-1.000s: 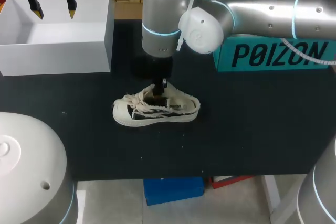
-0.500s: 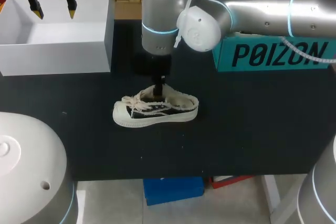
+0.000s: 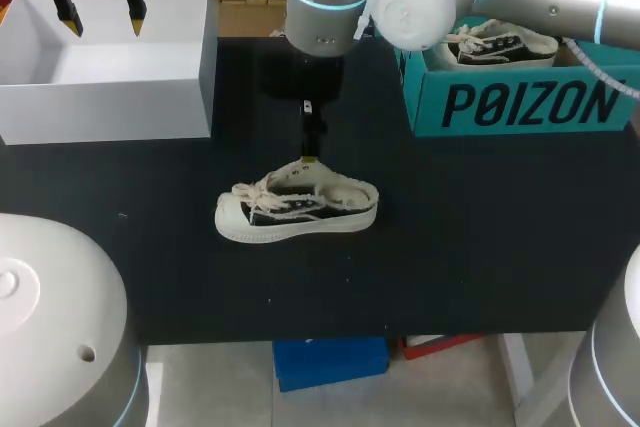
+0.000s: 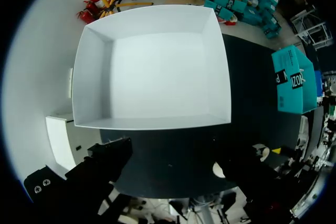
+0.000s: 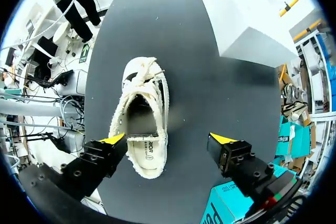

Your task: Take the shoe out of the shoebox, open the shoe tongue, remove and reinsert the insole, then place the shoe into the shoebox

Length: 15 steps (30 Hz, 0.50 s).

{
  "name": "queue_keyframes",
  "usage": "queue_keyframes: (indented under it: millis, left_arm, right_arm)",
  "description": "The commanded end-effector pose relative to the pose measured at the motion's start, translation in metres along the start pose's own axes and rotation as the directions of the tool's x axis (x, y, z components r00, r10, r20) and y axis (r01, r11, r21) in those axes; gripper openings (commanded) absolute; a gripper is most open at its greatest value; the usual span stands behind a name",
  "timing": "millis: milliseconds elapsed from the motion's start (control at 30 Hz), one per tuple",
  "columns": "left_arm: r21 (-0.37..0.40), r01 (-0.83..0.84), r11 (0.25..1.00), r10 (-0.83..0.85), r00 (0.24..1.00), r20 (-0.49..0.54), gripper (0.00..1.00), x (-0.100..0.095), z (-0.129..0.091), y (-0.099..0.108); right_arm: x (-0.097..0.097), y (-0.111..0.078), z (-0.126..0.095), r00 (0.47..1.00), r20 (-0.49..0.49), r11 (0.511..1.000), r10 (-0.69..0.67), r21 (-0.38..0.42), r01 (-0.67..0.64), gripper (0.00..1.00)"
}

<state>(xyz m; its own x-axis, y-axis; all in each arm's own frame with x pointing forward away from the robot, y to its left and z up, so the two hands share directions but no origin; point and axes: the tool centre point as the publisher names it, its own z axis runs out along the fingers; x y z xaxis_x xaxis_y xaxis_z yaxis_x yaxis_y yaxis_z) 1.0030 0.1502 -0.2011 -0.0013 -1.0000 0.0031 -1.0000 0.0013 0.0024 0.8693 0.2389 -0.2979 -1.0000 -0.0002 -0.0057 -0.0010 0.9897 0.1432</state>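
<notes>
A cream and black canvas shoe (image 3: 297, 211) lies on its sole in the middle of the black table, toe to the left, laces loose. My right gripper (image 3: 311, 152) hangs just above its heel opening, open and empty. In the right wrist view the shoe (image 5: 142, 119) lies under and ahead of my right gripper (image 5: 168, 139), nearer one finger, and a pale insole (image 5: 147, 155) shows at the heel. The teal shoebox (image 3: 520, 102) stands at the back right with a second shoe (image 3: 500, 45) in it. My left gripper (image 3: 100, 9) is open over the white box (image 3: 110, 97).
The white box (image 4: 157, 72) is open-topped with nothing in it, and my left gripper (image 4: 178, 174) hangs over its near wall. The teal shoebox (image 5: 231, 205) lies to the right of my right gripper. Bare table surrounds the shoe on all sides.
My right gripper has opened and risen out of the shoe's opening. The shoe has settled flat on the table. The right arm moved up and back, uncovering the shoe in the teal box.
</notes>
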Motion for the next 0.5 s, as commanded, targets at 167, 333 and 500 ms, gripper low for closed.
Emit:
queue_keyframes:
  millis: [167, 333, 500]
  left_arm:
    - [-0.001, 0.001, 1.0, -0.001, 1.0, 0.002, 1.0, 0.0, -0.001, 0.001]
    - [-0.001, 0.001, 1.0, -0.001, 1.0, 0.002, 1.0, 0.0, -0.001, 0.001]
    - [-0.001, 0.001, 1.0, -0.001, 1.0, 0.002, 1.0, 0.0, -0.001, 0.001]
  right_arm:
    - [0.022, -0.011, -0.03, 0.994, 0.104, 0.962, -0.036, -0.266, 0.063, 1.0]
    - [0.025, -0.019, -0.035, 0.992, 0.111, 0.945, -0.057, -0.314, 0.089, 1.0]
    - [0.025, -0.019, -0.035, 0.992, 0.111, 0.945, -0.057, -0.314, 0.089, 1.0]
